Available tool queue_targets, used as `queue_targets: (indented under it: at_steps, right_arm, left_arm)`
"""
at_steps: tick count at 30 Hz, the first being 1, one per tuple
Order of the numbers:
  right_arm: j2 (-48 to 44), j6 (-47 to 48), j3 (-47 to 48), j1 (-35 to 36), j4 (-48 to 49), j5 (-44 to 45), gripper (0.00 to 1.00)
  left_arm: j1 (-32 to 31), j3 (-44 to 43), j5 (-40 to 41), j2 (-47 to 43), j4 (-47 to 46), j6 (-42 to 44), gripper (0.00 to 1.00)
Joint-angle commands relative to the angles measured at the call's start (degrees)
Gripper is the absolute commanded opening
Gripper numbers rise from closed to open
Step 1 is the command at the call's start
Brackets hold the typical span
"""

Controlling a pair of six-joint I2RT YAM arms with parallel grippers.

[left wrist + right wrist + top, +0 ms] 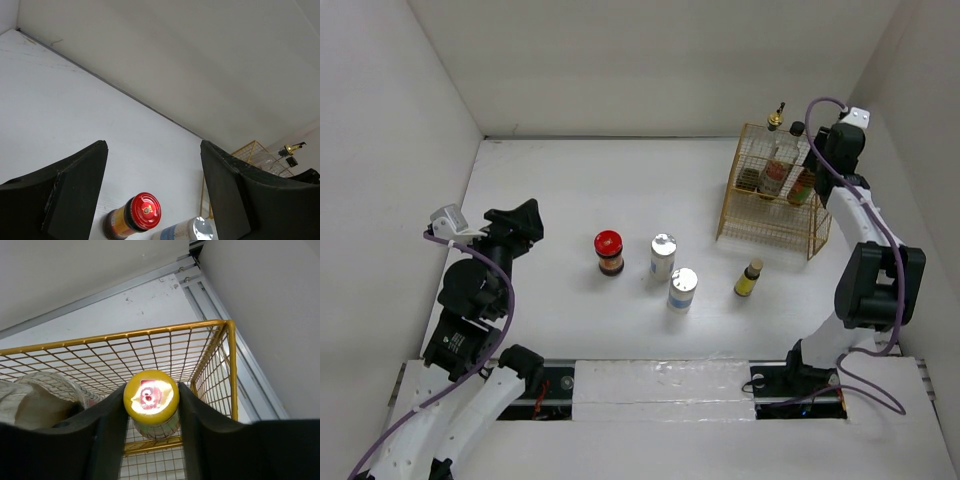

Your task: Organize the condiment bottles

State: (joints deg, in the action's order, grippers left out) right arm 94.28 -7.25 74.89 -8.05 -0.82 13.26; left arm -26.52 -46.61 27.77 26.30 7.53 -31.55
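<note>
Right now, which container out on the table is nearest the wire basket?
The small yellow bottle, just in front of the basket; the red-lidded jar and both silver-topped cylinders stand farther left.

A red-lidded jar [609,252], two silver-topped cylinders [663,256] [682,288] and a small yellow bottle [750,278] stand apart on the white table [570,190], as the right arm [860,220] reaches over the gold wire basket [770,225] holding a gold-spouted bottle [778,155] and a red-labelled bottle [802,188].
</note>
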Motion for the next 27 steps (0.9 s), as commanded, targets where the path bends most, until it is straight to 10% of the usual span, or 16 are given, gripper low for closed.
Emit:
queue_targets:
  at_steps: [1,11,14,15,18,21,23,27]
  right_arm:
    - [-2.52,-0.22,0.43,0.58,8.99,2.04,0.54]
    - [-16.92,-3.39,-1.23,4.08,6.88,-3.75,0.69]
    - [-22.64,-3.39,-4.57,9.18,6.88,-12.41,0.49]
    - [-23.35,-3.39,-5.80,13.63,6.88,-16.12,0.21]
    - [-22.83,-1.37,-7.04,25.31,6.10,-26.95,0.10]
    - [-18.70,2.23,-6.34,36.48,0.31,-27.85,0.28]
    - [-15.29,4.16,-4.23,40.64,-3.81,-27.85,0.63]
    - [-9.83,6.88,-1.95,48.91,-8.66,-28.37,0.86]
  left_arm:
    - [-0.02,-0.24,-0.70,-0.11,-2.61,0.79,0.70]
    - [-0.02,-0.24,-0.70,-0.11,-2.61,0.79,0.70]
    - [-0.02,-0.24,-0.70,-0.11,-2.61,0.79,0.71]
    - [-0.02,-0.24,-0.70,-0.11,-2.61,0.79,0.73]
    - [-0.02,-0.24,-0.17,-0.11,-2.61,1.32,0.74]
    - [-0.02,-0.24,-0.69,-0.11,-2.61,1.32,0.78]
    - [-0.02,-0.24,-0.70,1.02,-3.14,1.32,0.79]
    - [-0.02,-0.24,-1.23,1.03,-2.61,1.32,0.83]
